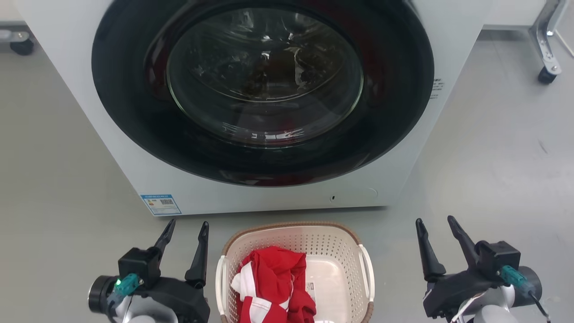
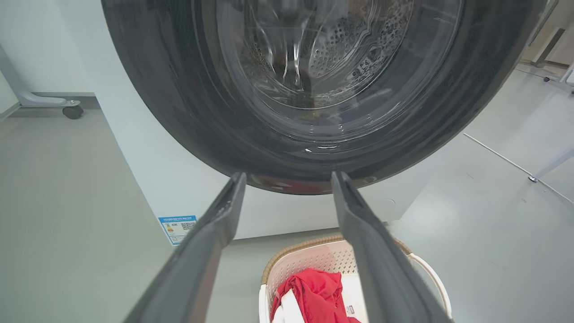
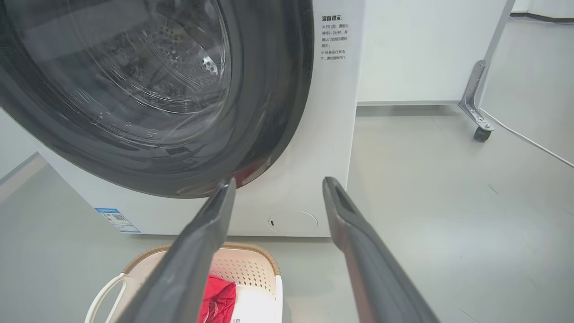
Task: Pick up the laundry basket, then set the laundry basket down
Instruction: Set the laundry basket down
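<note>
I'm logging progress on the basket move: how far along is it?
Done: seemingly nothing; the laundry basket rests on the floor before the washing machine, red garment inside. In hand: the left gripper and right gripper hang open either side of it, touching nothing. Remaining: grasp it, lift, set it down.

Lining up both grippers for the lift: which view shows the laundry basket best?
Head view: the laundry basket lies between the left gripper and right gripper, both handles visible, near edge cropped. Each wrist view catches its far end and one handle, partly behind a finger.
</note>
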